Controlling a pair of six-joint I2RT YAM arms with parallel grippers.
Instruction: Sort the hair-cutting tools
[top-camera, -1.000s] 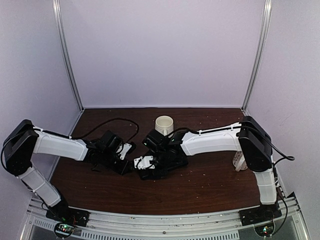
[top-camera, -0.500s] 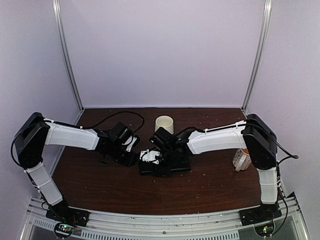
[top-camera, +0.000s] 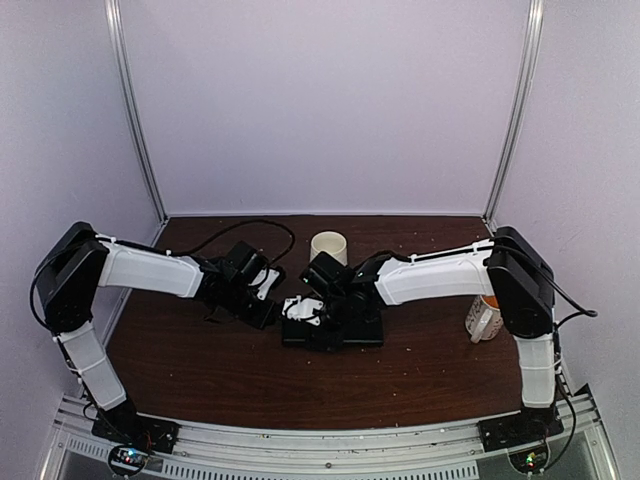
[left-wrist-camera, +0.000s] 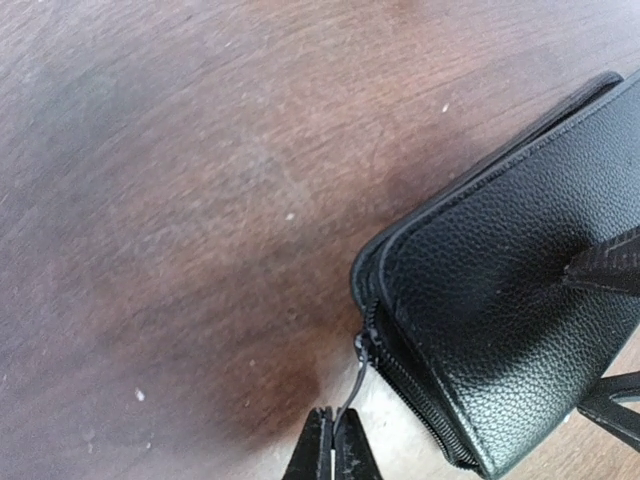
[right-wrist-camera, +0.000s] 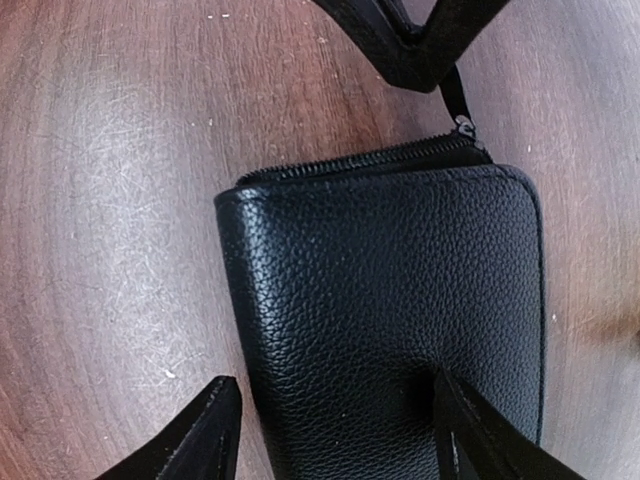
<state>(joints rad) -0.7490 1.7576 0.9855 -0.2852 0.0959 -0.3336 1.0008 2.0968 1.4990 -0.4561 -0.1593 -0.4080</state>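
One dark wood tbl (top-camera: 200, 370), lilac walls (top-camera: 330, 100)

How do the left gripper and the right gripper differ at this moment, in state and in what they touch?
The left gripper is shut, while the right gripper stands wide open. The left gripper pinches the zipper pull at a corner of the black case; the right gripper grasps nothing, its fingers spread over the case. Both work at the same case.

Lab test booth: white walls (top-camera: 330, 100), aluminium posts (top-camera: 135, 110).
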